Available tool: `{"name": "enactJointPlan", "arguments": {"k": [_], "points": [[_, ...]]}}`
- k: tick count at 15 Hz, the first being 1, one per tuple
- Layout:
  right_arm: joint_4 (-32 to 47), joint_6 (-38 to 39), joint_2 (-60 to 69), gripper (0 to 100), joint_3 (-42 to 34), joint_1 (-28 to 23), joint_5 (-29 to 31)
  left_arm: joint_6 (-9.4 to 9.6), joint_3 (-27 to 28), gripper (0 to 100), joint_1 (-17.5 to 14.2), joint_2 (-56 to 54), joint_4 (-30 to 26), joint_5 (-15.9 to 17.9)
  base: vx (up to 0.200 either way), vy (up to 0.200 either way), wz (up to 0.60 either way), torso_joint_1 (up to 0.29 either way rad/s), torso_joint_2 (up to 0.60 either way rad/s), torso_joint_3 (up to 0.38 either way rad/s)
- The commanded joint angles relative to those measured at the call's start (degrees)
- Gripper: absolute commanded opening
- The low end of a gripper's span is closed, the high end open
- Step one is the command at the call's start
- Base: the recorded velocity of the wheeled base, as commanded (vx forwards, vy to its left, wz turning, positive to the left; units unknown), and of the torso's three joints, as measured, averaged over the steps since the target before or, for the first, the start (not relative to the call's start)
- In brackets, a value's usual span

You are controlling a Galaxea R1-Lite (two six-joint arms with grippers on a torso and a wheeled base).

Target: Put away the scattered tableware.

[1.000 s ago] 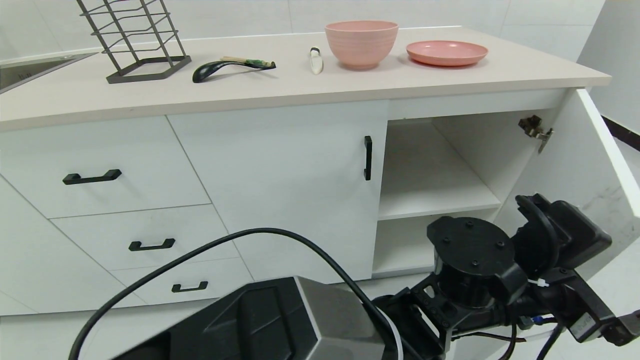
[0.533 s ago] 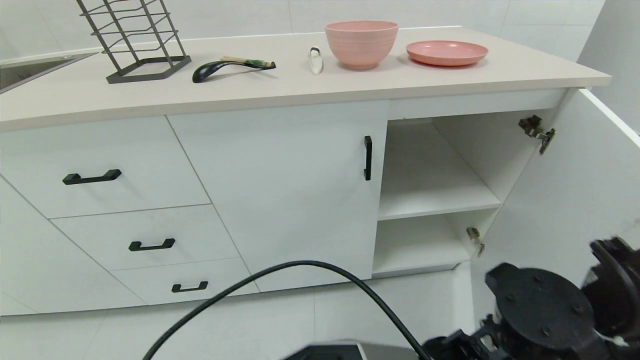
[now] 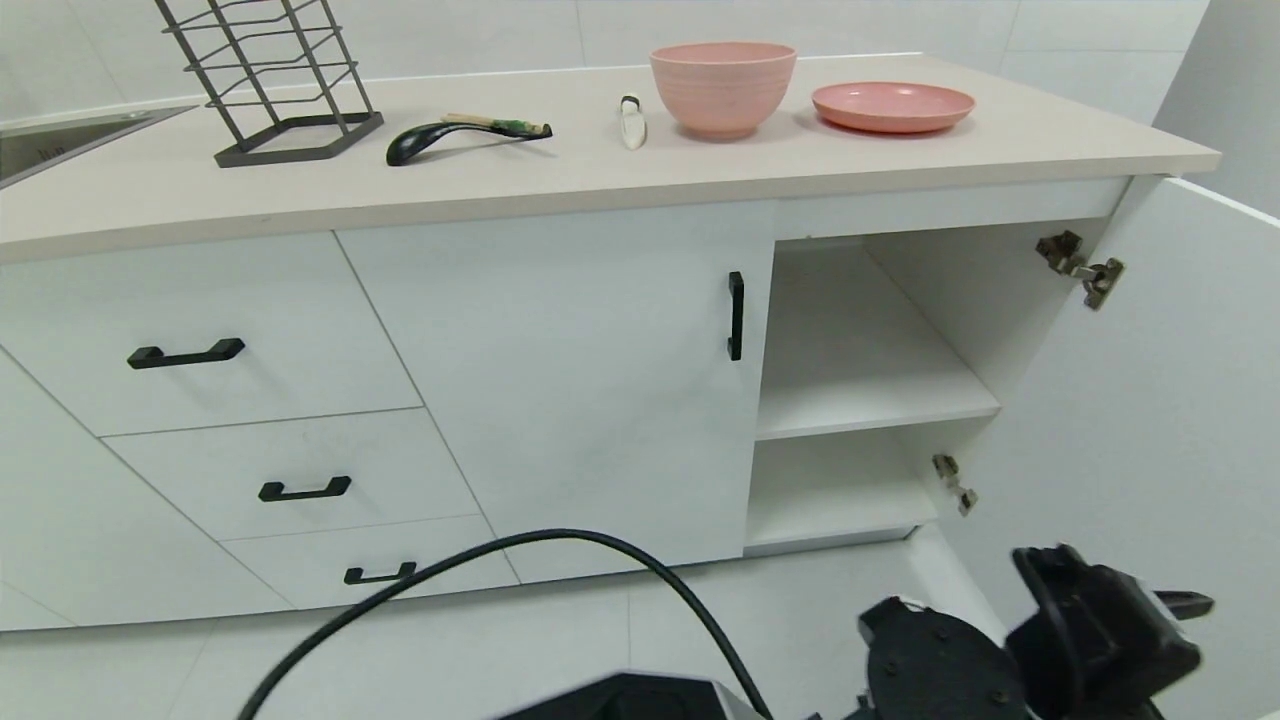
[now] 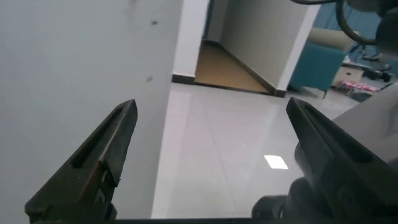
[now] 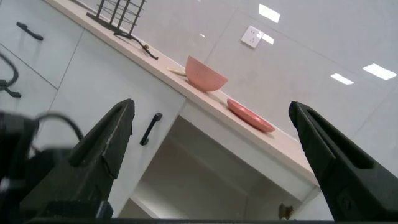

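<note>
We saw the pink bowl (image 3: 722,85) and plate (image 3: 893,105) by the far right corner of the counter (image 3: 600,170), well apart from our right gripper (image 5: 211,109). It and the left gripper (image 4: 211,109) both gaped wide

Cabinet door (image 3: 1150,400) is swinging fully open as the left arm (image 3: 1090,640) is dropping back low, uncovering the lower shelf (image 3: 830,490).

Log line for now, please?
cupboard door open; counter: pink bowl, pink plate, black spoon, white spoon; left pincer open; right pincer open
</note>
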State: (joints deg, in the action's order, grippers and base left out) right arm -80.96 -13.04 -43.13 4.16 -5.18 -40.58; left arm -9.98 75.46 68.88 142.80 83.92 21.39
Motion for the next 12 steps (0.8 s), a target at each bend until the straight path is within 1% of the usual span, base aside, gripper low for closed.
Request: {"name": "enactJointPlan", "arguments": {"k": [1,2,3,4,5,6,7,8,9,10,11,12], "points": [[0.01,-0.14,-0.55,100,-2.05,0.17,-0.02,-0.04,-16.05,100,-5.51,-12.81,6.08,-0.21,0.000,0.000,0.00,0.000,0.00,0.000],[0.01,-0.32,-0.55,100,-2.84,0.26,-0.02,0.40,-20.53,100,-7.09,-16.15,6.08,-0.21,0.000,0.000,0.00,0.000,0.00,0.000],[0.10,-0.58,-0.46,100,-4.07,0.70,-0.02,2.16,-27.30,100,-9.90,-21.95,6.08,-0.30,0.000,0.000,0.00,0.000,0.00,0.000],[0.27,-0.67,-0.38,100,-4.07,1.14,-0.02,2.69,-30.46,100,-11.57,-25.03,6.08,-0.39,0.000,0.000,0.00,0.000,0.00,0.000],[0.36,-0.67,-0.46,100,-4.07,2.02,-0.02,2.78,-35.12,100,-15.00,-30.92,6.08,-0.39,0.000,0.000,0.00,0.000,0.00,0.000],[0.45,-0.67,-0.55,100,-4.16,2.54,-0.02,2.86,-38.02,100,-17.81,-35.40,6.08,-0.39,0.000,0.000,0.00,0.000,0.00,0.000],[0.54,-0.67,-0.55,100,-4.16,2.63,-0.02,2.86,-40.04,100,-19.57,-38.21,6.08,-0.30,0.000,0.000,0.00,0.000,0.00,0.000],[0.89,-0.58,-0.29,100,-4.16,2.63,-0.02,2.95,-44.26,100,-22.82,-43.13,6.08,-0.30,0.000,0.000,0.00,0.000,0.00,0.000],[2.38,-0.58,0.24,100,-4.16,2.54,0.06,3.66,-48.04,100,-25.46,-47.09,6.08,-0.30,0.000,0.000,0.00,0.000,0.00,0.000],[3.26,-0.49,0.85,100,-4.16,2.54,0.06,3.83,-49.88,100,-26.69,-49.11,6.08,-0.21,0.000,0.000,0.00,0.000,0.00,0.000],[5.46,-0.40,2.17,100,-4.16,2.54,0.06,4.01,-52.96,100,-29.15,-53.15,6.08,-0.21,0.000,0.000,0.00,0.000,0.00,0.000],[11.26,-0.49,5.69,100,-4.16,2.54,0.06,4.01,-57.00,100,-33.54,-59.57,6.08,-0.21,0.000,0.000,0.00,0.000,0.00,0.000]]}}
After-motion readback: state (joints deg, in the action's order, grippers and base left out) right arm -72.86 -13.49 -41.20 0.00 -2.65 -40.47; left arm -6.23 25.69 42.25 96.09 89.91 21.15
